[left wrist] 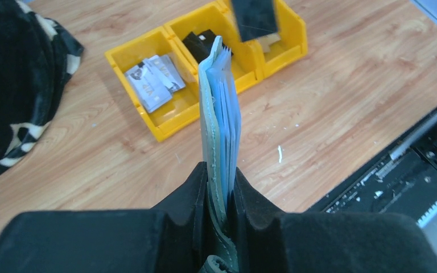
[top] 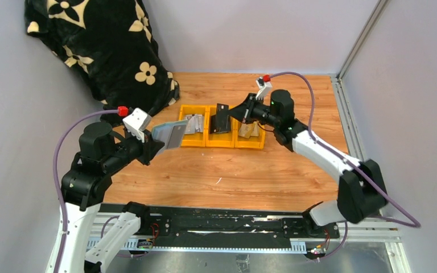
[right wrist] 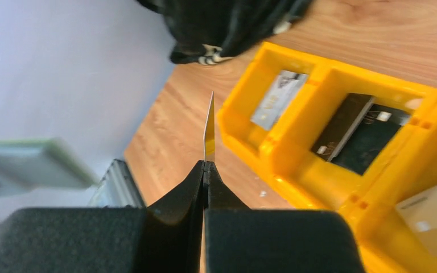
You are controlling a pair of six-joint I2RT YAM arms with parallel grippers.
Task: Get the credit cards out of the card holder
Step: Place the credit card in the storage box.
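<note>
the right gripper (right wrist: 205, 168) is pinched shut on a single black card (top: 222, 118), held upright and edge-on, seemingly just above the middle bin (right wrist: 370, 83) of the row of yellow bins (top: 222, 145); the left gripper (left wrist: 222, 175) is clamped on the lower end of the card holder (left wrist: 207, 114), which hangs in the air off the left end of the bins with its top end toward them; pale blue edges of more cards (left wrist: 231, 114) show in its pockets; the step in hand looks like dropping the black card among the black cards (right wrist: 353, 133) lying in the middle bin, since silver cards (right wrist: 276, 99) lie in the left bin and tan ones (right wrist: 432, 216) in the right; to do it well, lower the card until its bottom edge is inside the bin walls before letting go; tilt it toward flat so it neither bounces nor leans over a divider; part the fingers only a little; hold the card holder steady beside the bins, clear of the right arm's path, its open side facing them for the next pull
</note>
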